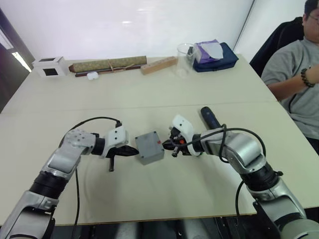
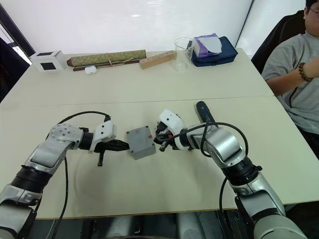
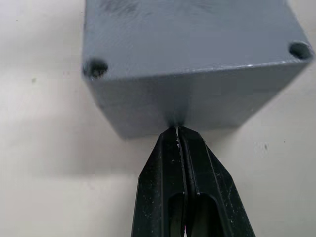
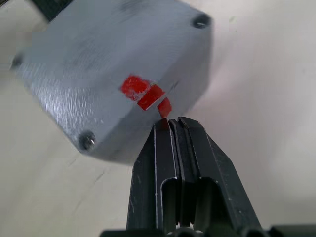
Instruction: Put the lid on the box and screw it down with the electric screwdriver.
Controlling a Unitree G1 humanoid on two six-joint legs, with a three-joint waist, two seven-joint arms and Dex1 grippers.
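Observation:
The grey box [image 1: 151, 156] stands at the table's middle with the lid [image 1: 147, 141] lying on top of it, its red mark [image 4: 145, 94] facing my right side. My left gripper [image 1: 135, 151] is shut, its tips touching the box's left wall [image 3: 187, 106]. From the other side, my right gripper [image 1: 166, 145] is also shut, with its tips against the lid's edge by the red mark. The dark electric screwdriver [image 1: 209, 117] lies on the table behind my right forearm, held by neither gripper.
Along the far edge stand a white cube [image 1: 50, 65], a rolled olive bundle [image 1: 107, 64], a wooden block [image 1: 158, 65], a clear cup [image 1: 185, 57] and a navy pouch [image 1: 219, 59]. A person [image 1: 294, 74] sits at the right.

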